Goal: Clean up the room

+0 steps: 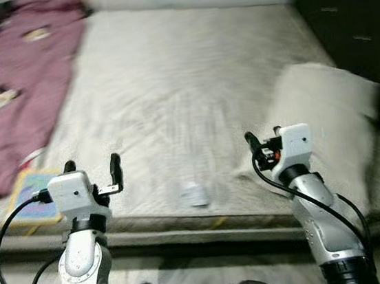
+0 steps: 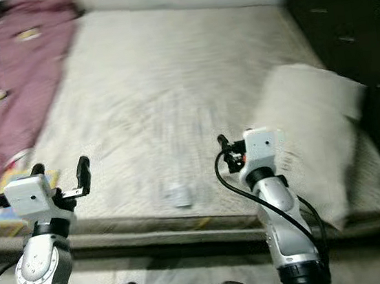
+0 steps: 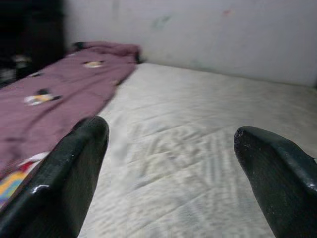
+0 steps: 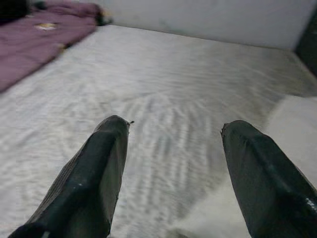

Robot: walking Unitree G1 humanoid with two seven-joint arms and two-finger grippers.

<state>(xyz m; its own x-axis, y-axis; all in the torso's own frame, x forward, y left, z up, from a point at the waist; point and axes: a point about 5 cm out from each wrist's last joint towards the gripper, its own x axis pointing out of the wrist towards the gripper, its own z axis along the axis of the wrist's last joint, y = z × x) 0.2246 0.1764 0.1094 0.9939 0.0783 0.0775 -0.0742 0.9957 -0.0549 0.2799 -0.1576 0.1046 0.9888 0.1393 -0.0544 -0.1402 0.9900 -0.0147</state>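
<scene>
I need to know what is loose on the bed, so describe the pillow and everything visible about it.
The pillow is a plump, off-white cushion in a plain cloth case that looks soft. It lies flat on the right side of the mattress, its long side running along the bed's right edge, near the front corner. Its surface looks lightly rumpled. The right end effector hovers at its left edge, not touching it.

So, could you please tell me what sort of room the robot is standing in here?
Most likely a bedroom: a bare mattress lies against a white wall, with a pale pillow on its right side and a maroon blanket along its left.
</scene>
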